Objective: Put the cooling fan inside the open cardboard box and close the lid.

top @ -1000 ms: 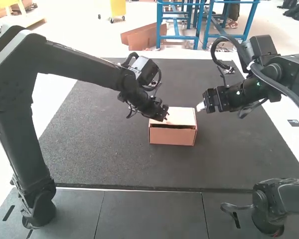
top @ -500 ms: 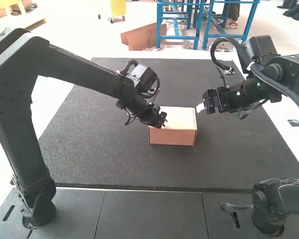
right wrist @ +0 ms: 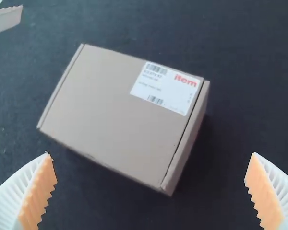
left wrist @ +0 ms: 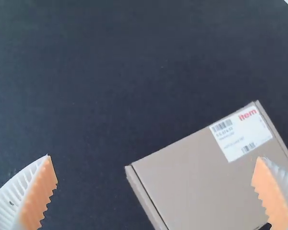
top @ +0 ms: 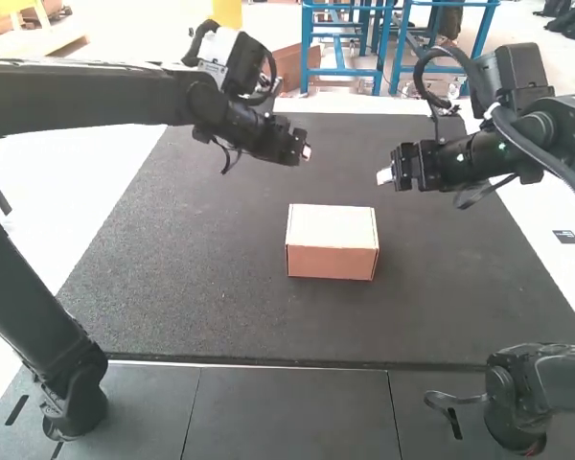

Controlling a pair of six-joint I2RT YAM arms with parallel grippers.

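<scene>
Both hang empty, fingers spread: left gripper [top: 301, 151] high behind the box's left side, right gripper [top: 384, 177] behind its right. Lid [right wrist: 117, 112] lies flat; any last press should land squarely, gently.

A white label [right wrist: 166, 89] sits on the cardboard box [right wrist: 110, 125] lid. It bears a barcode, one red word and small print too fine to read.

Matt cardboard box [top: 332, 240], smooth white paper label [right wrist: 166, 88], rough dark mat [top: 192, 268], ribbed white jaws, orange pads [right wrist: 37, 191]
</scene>
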